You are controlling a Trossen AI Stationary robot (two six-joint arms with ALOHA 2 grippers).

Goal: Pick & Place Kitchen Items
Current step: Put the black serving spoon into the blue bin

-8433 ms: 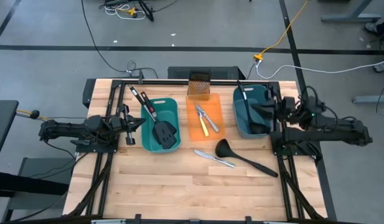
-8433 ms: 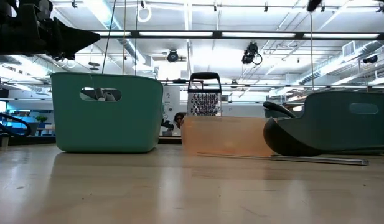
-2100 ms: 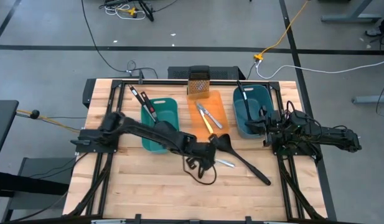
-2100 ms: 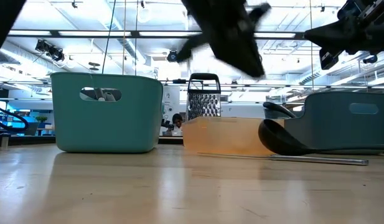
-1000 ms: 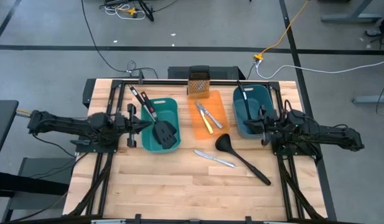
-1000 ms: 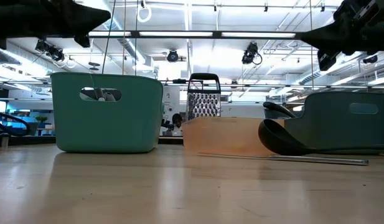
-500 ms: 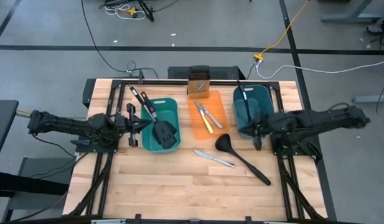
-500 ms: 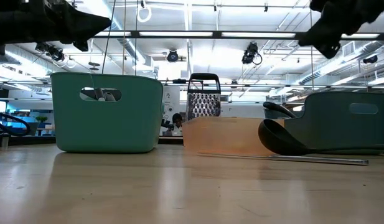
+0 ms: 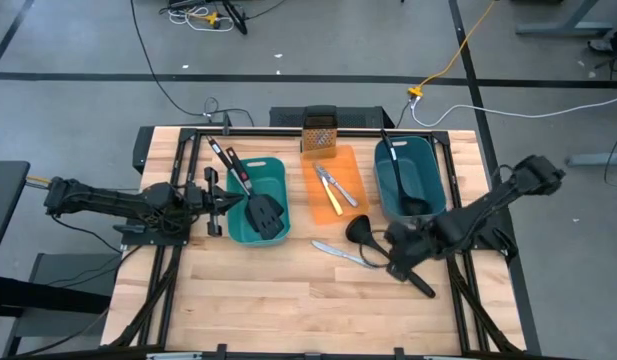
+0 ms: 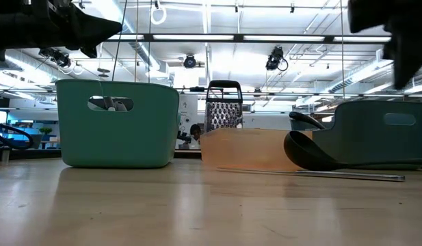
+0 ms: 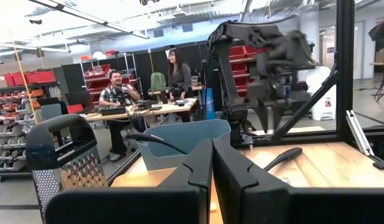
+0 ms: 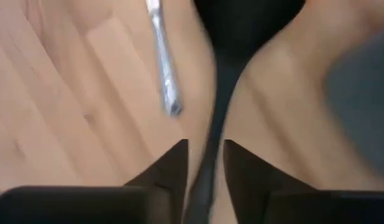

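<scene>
The right gripper (image 9: 400,262) hangs open well above the handle of the black plastic ladle (image 9: 386,253) lying on the wooden surface (image 9: 248,290), beside a silver table knife (image 9: 344,255). The left gripper (image 9: 224,196) waits closed beside the left teal tub (image 9: 235,215).

I can read no text, label, brand, number or sign in any of my views.
</scene>
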